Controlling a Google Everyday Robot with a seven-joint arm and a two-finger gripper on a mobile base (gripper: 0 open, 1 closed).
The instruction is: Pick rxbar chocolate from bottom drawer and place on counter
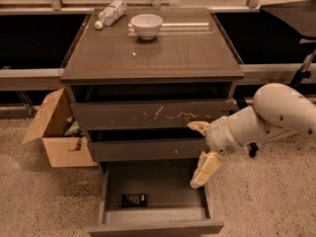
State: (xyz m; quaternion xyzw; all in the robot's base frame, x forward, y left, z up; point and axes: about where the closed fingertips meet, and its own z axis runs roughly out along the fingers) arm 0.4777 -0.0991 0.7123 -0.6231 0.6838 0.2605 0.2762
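Wide-open, empty gripper (201,149) above right side of open bottom drawer (158,227). Below-left of it, flat rxbar chocolate (135,200). Best: descend leftward, straddle bar's narrow width.

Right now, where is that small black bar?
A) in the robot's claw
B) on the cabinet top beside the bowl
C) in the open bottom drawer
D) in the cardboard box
C: the rxbar chocolate lies flat on the floor of the open bottom drawer, while the gripper hangs open and empty over the drawer's right side.
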